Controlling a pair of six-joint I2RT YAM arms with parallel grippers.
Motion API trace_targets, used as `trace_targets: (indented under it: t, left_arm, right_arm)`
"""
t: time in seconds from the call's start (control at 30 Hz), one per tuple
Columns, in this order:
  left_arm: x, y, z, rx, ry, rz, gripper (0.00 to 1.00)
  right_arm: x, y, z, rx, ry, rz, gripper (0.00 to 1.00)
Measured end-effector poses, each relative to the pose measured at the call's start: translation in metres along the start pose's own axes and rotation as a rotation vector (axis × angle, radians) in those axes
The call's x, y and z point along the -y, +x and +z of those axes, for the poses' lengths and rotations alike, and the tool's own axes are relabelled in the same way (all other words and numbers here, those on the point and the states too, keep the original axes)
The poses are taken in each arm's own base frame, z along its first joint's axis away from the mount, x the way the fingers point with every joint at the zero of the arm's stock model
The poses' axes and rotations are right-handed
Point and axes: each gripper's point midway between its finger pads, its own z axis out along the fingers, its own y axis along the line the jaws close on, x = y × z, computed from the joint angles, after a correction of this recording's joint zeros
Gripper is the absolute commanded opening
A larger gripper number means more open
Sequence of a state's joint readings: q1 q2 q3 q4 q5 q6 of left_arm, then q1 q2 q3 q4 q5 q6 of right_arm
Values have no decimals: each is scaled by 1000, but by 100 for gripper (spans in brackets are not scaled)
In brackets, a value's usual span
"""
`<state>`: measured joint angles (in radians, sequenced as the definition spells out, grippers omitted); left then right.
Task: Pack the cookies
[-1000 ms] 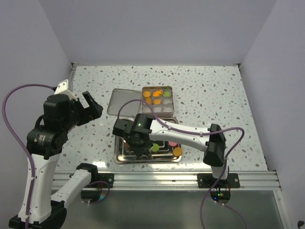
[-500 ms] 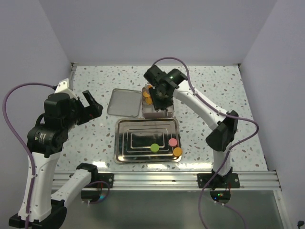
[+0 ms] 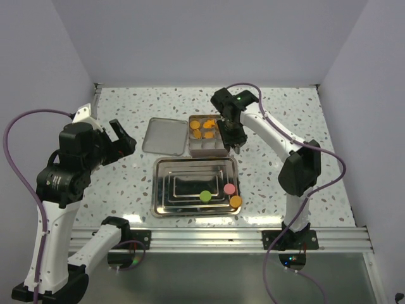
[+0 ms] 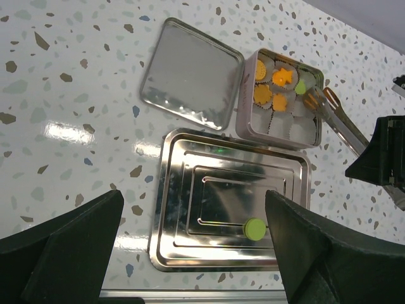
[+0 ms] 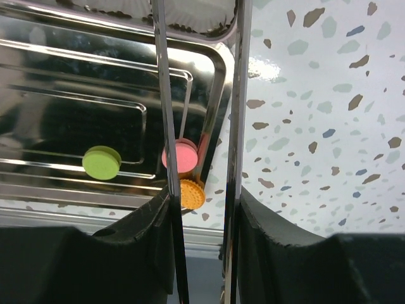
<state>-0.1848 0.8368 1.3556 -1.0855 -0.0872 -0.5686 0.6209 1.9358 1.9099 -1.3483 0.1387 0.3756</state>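
Observation:
A tin box (image 3: 201, 147) with white paper cups holds several orange cookies (image 3: 197, 134); in the left wrist view (image 4: 262, 95) a green one (image 4: 301, 87) lies with them. Three cookies lie on the steel tray (image 3: 166, 190): green (image 3: 205, 196), pink (image 3: 230, 189), orange (image 3: 235, 201), also in the right wrist view (image 5: 101, 162) (image 5: 183, 157) (image 5: 192, 194). My right gripper (image 3: 231, 136) (image 5: 204, 193) is shut on metal tongs (image 5: 237, 95) over the box's right side. A small orange piece shows at the tongs' tips (image 4: 311, 100). My left gripper (image 3: 120, 140) (image 4: 194, 196) is open, empty, raised at the left.
The box's lid (image 3: 166, 135) lies flat left of the box, also in the left wrist view (image 4: 190, 73). The tray (image 4: 190, 190) sits in front of both. White walls close the table at the back and sides. A metal rail runs along the near edge.
My right arm has swung from the tray's front left up to the tin box, then over to the box's right side. The left arm has not moved.

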Motion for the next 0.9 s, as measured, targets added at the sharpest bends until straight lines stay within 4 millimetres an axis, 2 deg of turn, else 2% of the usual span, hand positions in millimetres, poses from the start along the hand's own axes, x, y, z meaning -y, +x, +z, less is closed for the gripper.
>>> trace_targets:
  t: [0.53, 0.9]
  left_arm:
    - [-2, -3, 0, 14, -19, -23, 100]
    - [-2, -4, -2, 21, -18, -32, 100]
  right_arm:
    - [18, 2, 9, -34, 16, -5, 40]
    - [21, 3, 10, -40, 12, -17, 46]
